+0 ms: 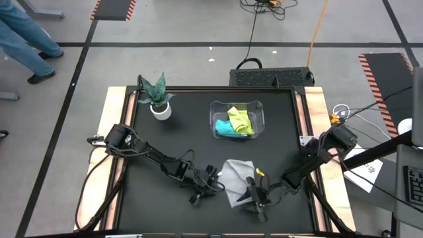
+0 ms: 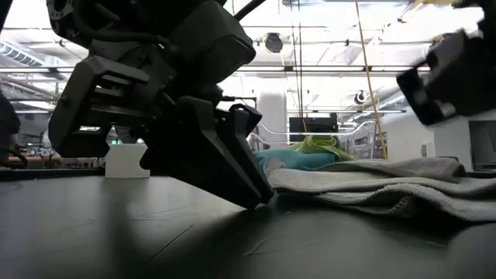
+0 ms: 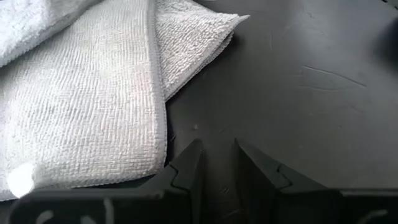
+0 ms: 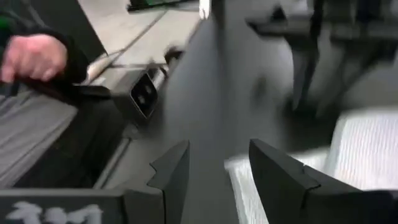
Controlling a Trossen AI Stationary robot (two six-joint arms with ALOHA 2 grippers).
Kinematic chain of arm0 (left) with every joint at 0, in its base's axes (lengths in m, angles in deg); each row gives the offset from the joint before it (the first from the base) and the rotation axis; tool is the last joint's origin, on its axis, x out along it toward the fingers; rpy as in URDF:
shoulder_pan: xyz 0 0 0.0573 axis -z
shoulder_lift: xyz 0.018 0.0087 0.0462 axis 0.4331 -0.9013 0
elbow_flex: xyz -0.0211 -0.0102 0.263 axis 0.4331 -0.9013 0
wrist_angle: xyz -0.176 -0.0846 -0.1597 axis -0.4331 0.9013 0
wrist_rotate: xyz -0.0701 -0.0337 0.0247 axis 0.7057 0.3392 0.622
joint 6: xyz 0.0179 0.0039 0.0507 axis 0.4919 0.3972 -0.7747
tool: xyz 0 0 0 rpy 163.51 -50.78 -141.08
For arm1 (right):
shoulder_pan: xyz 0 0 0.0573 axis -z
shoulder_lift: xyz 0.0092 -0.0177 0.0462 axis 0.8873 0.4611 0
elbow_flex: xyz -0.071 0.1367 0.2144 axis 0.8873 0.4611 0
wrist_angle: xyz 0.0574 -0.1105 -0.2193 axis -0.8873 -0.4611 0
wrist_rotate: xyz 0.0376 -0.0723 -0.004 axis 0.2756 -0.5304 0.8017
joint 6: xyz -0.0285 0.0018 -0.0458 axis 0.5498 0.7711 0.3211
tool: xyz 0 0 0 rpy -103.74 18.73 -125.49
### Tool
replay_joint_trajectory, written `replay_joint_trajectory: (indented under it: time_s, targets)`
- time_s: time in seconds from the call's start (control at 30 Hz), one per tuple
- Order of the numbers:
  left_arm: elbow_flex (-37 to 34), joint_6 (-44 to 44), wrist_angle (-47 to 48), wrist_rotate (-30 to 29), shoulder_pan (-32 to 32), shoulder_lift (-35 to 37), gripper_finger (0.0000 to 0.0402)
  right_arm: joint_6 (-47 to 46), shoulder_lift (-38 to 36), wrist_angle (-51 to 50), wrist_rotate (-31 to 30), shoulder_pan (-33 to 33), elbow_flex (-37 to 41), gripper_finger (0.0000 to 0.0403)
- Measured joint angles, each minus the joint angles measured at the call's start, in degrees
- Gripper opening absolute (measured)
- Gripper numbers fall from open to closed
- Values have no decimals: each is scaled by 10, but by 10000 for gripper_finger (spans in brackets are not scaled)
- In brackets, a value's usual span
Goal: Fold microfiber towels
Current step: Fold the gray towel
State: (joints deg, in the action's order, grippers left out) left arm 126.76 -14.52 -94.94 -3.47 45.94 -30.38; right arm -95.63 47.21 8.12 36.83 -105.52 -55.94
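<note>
Near edge, centre: grey towel (image 1: 236, 180) lying rumpled on black table (image 1: 165, 152), long axis roughly near-to-far. Left gripper (image 1: 210, 182) just beside its left edge, fingers slightly parted, holding nothing (tips at table level). Right gripper (image 1: 256, 198) at near-right corner, parted wider, empty. Farther back: yellow-green towel (image 1: 240, 118) and teal towel (image 1: 227, 128) in clear bin (image 1: 259, 108).

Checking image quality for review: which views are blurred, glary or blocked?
Right wrist view: smeared by motion blur. Low view: the left gripper looms dark against bright ceiling lights, hiding much of the scene. Left wrist view: sharp on the grey towel. High view: evenly lit, clear.
</note>
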Motion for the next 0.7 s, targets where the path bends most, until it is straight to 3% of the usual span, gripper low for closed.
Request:
replay_joint_trajectory:
  time_s: [0.17,0.3,0.53,0.7]
  targets:
    - [0,3,8,-6,3,0,92,137,-57,-6,-5,2,0,159]
    - [1,16,16,-9,6,1,92,195,-101,-85,-44,18,0,152]
    - [1,14,29,-13,17,1,92,27,-149,-310,-45,71,0,145]
    - [1,12,33,-8,15,1,92,-40,-157,-381,34,68,0,149]
